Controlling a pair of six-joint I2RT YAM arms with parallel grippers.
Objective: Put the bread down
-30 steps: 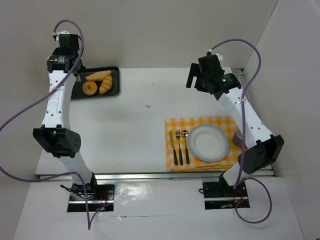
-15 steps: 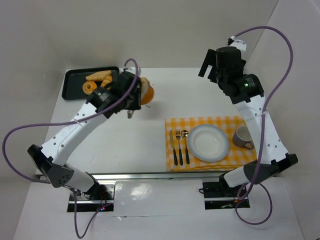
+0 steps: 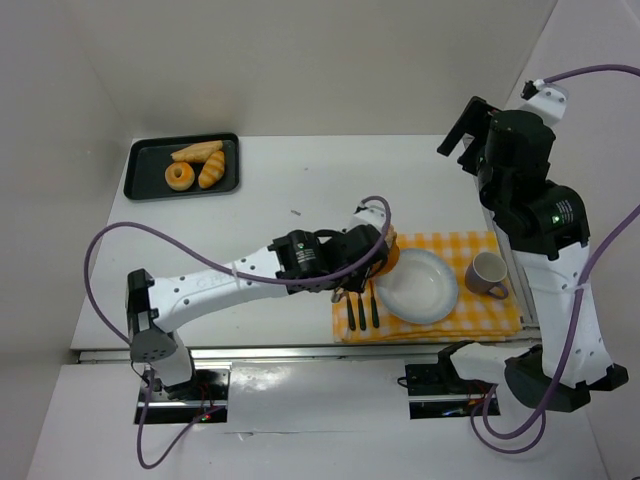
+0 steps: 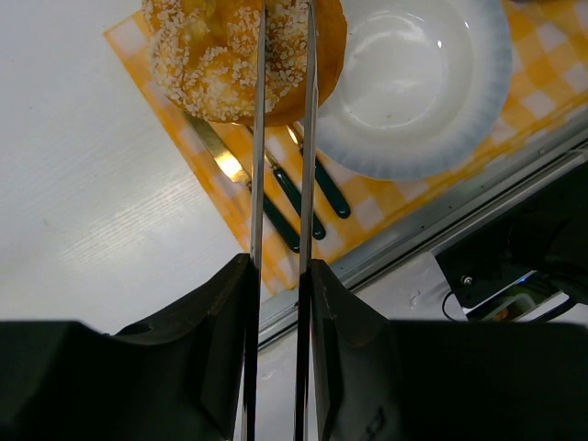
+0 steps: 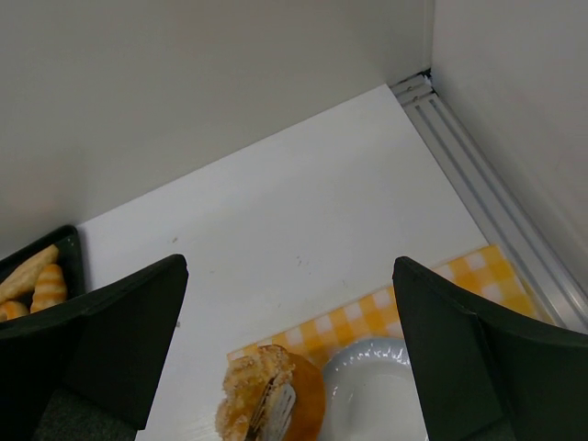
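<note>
Bread (image 3: 388,252), a sesame-crusted bun, is pictured pinched between the narrowly set fingers of the left gripper (image 4: 283,11). It is held over the left edge of the placemat, at the plate's left rim, just right of centre in the overhead frame. It does not touch the plate.

The white table (image 3: 260,225) is spanned by the left arm (image 3: 220,285), which is stretched from the lower left towards the middle. The right arm (image 3: 545,235) is raised along the right edge, and its gripper (image 5: 287,271) is seen with jaws set wide, pointed nearly level.

A yellow checked placemat (image 3: 440,245) is laid at the lower right. A black tray (image 3: 135,172) is set at the upper left, and a doughnut (image 3: 180,175) and two croissants (image 3: 210,168) are laid in it. A white plate (image 3: 447,300) is centred on the placemat, with a mug (image 3: 487,273) just beside it on the right. Cutlery (image 3: 360,312) is lined up on the plate's left, partly hidden under the gripper.
</note>
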